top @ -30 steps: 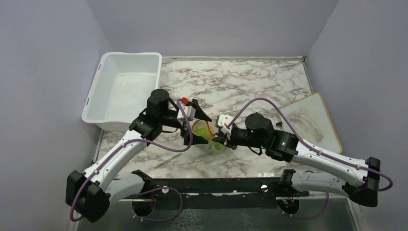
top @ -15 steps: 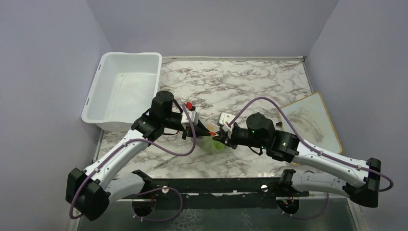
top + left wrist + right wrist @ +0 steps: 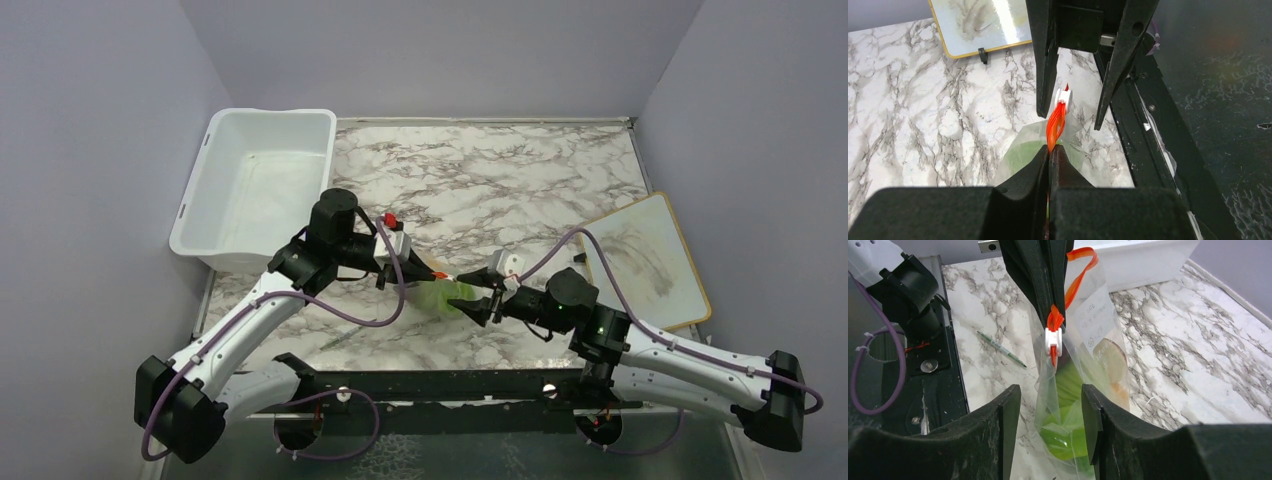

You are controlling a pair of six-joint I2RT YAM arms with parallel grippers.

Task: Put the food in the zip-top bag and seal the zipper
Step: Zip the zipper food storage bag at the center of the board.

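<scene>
- The zip-top bag (image 3: 1091, 322) hung upright near the table's front edge, at about 6 o'clock from the table's centre in the overhead view, between the two grippers.
- Whether the bag's bottom touched the table could not be told.
- The food (image 3: 1064, 432) sat low inside the bag. It was mostly green pieces, with a brown round piece and an orange piece against the 3 o'clock wall, below the white label patch.
- The zipper (image 3: 1076, 281) was bunched into orange-red folds at the bag's top, and a loop of it arched over toward 1 o'clock in the right wrist view.
- A white slider (image 3: 1053, 340) sat on the zipper just beneath the bunched folds.
- The left gripper (image 3: 1049, 150) was clenched on the zipper, its two fingers pressed together with the orange strip pinched between them.
- The right gripper (image 3: 1050, 392) was released. Its fingers stood apart on either side of the bag without touching it, and the slider was in line with the gap.
- In the overhead view the left gripper reached the bag from 9 o'clock and the right gripper from 4 o'clock.
- The marble table (image 3: 500, 180) carried the rest.
- A green pen (image 3: 1000, 349) lay on the marble near the front rail, at 9 o'clock from the bag in the right wrist view.
- A white tub (image 3: 262, 180) stood at the table's 10 o'clock corner.
- A whiteboard (image 3: 640, 262) lay tilted at the 3 o'clock edge.
</scene>
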